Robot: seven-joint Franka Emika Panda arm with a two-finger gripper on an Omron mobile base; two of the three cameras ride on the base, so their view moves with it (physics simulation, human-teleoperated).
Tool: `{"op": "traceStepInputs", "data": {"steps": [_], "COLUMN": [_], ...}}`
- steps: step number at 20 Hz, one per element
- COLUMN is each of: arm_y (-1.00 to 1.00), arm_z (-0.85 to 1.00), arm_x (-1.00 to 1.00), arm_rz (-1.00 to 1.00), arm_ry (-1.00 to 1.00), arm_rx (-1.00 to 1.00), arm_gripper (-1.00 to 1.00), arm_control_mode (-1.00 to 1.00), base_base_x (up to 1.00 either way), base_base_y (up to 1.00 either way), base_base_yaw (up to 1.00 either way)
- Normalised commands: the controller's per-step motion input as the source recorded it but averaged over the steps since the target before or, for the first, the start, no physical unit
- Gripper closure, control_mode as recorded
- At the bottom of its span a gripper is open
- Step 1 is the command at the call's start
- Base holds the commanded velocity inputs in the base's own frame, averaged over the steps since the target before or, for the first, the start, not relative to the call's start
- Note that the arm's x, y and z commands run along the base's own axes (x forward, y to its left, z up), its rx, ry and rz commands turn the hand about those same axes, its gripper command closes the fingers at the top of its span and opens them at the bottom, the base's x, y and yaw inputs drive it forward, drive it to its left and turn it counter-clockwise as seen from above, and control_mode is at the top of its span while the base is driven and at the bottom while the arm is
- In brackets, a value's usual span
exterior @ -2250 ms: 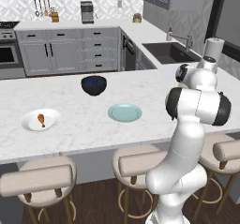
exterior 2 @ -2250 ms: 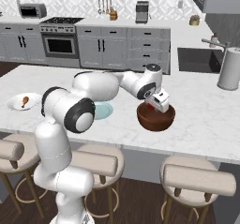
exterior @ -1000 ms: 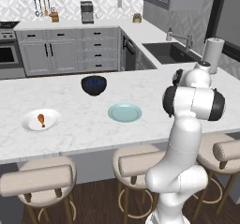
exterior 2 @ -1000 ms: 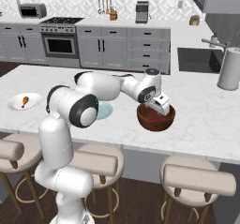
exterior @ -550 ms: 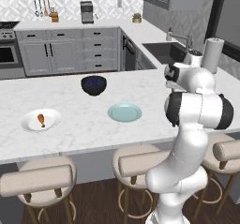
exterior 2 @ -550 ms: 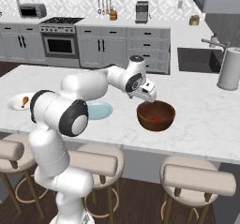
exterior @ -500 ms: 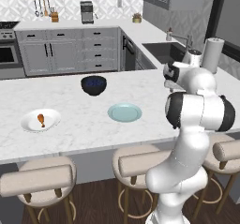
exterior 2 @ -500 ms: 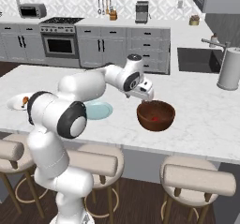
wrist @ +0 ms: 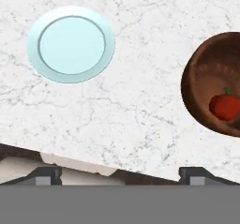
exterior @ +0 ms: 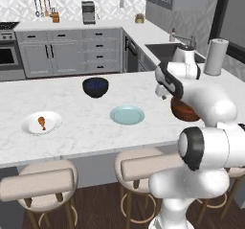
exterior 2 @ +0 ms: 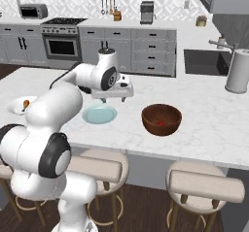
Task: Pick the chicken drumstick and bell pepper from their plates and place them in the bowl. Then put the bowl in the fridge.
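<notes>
My claw (exterior 2: 113, 98) hangs wide and empty mid-frame; the small red bell pepper (wrist: 225, 106) sits in the reddish-brown wooden bowl (exterior 2: 161, 120), so the orange-brown chicken drumstick (exterior: 42, 123) is next.

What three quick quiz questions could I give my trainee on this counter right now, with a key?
1. True or false: the bell pepper lies inside the wooden bowl.
2. Which plate is bare: A the teal plate, B the white plate?
3. Fill in: the tool is ____ and holds nothing.

Key:
1. True. The hand view shows the red pepper in the bowl.
2. A. The chicken drumstick lies on the white plate, so it is not yet picked.
3. Open. Its fingers stand wide apart above the counter, near the teal plate.
</notes>
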Motion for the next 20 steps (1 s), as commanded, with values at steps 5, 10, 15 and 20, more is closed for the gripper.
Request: {"op": "traceStepInputs", "data": {"steps": [5, 10, 15, 20], "arm_y": [0.82, 0.41, 0.03, 0.09], "arm_z": [0.13, 0.01, -0.02, -0.17], "arm_x": [-1.0, -0.99, -0.83, -0.39], "arm_rz": [0.01, -0.19, -0.22, -0.06], "arm_ry": [0.12, 0.13, 0.03, -0.07], "arm_rx": [-0.05, 0.05, 0.15, 0.03], "arm_gripper": [-1.0, -1.0, -1.0, -1.0], "arm_control_mode": [-1.0, -1.0, -1.0, -1.0], "base_base_x": [0.0, 0.0, 0.0, 0.0], "base_base_y": [0.0, 0.0, 0.0, 0.0], "base_base_yaw": [0.0, 0.0, 0.0, 0.0]}}
